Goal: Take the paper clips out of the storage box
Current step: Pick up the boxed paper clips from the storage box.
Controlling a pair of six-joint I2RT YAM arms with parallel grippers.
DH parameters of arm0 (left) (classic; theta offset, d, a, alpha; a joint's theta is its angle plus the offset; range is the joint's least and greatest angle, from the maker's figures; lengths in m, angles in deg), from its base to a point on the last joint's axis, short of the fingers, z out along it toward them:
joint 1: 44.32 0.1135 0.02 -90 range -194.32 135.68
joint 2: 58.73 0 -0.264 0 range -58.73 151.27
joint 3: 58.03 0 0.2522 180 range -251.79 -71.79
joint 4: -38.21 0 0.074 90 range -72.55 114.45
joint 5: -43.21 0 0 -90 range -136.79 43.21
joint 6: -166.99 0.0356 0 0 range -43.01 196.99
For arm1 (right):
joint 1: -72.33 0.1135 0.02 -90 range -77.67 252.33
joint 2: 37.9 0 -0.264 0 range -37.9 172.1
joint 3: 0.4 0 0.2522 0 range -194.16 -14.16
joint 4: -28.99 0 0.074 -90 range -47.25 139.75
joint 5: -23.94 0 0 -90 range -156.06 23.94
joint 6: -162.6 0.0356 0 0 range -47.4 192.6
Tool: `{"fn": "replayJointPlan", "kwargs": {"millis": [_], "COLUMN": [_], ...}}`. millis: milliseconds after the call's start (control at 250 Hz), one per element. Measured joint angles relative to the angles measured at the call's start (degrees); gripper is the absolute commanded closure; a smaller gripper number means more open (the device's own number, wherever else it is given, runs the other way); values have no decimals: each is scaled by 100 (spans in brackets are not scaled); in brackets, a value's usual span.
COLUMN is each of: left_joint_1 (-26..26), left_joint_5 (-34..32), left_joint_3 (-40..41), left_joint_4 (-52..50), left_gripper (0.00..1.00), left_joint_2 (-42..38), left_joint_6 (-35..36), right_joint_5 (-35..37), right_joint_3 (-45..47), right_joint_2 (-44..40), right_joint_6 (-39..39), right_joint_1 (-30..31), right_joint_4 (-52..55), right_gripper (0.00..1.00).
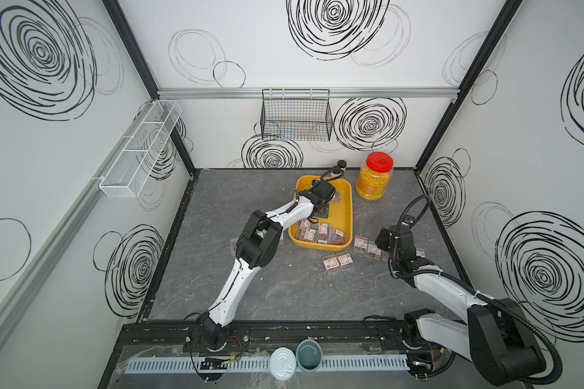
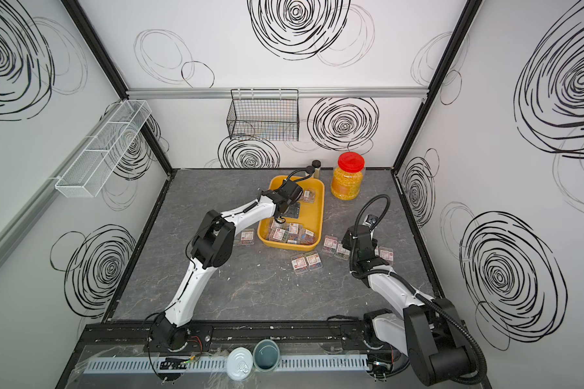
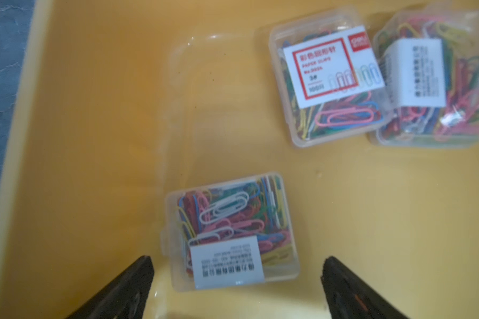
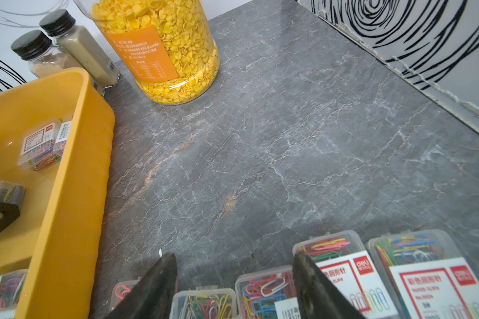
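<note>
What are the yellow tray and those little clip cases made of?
The yellow tray looks like smooth moulded plastic: soft sheen, rounded rim. The clip cases seem to be thin clear plastic, probably rigid: coloured clips show through, with paper labels stuck on.

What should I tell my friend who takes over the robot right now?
Grippers: the left gripper is open, over one paper clip case inside the storage box. The right gripper is open and empty, above cases on the table beside the box.
Done: several cases lie out on the table, on both sides of the box.
Left: a pile at the box's near end, and a few cases at its far end.
</note>
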Motion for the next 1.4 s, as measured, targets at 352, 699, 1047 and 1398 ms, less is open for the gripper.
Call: {"fn": "replayJointPlan", "kwargs": {"millis": [352, 699, 1047, 1398], "left_joint_1": [164, 61, -463, -2031], "left_joint_5": [345, 192, -608, -1285], "left_joint_3": [-348, -131, 2990, 6172], "left_joint_4": [225, 24, 717, 1423], "left_gripper": [17, 31, 38, 59], "left_joint_2": [354, -37, -4024, -6022], "left_joint_6": [-28, 356, 1019, 1784], "right_joint_5": [20, 70, 68, -13], "right_joint_3": [-28, -52, -83, -37], "right_joint_2": [103, 151, 142, -92], "right_joint_6": [-20, -24, -44, -127], "right_joint_1": [48, 105, 116, 116], "right_joint_4": [-26, -24, -46, -157], "right_gripper": [30, 30, 29, 28]}}
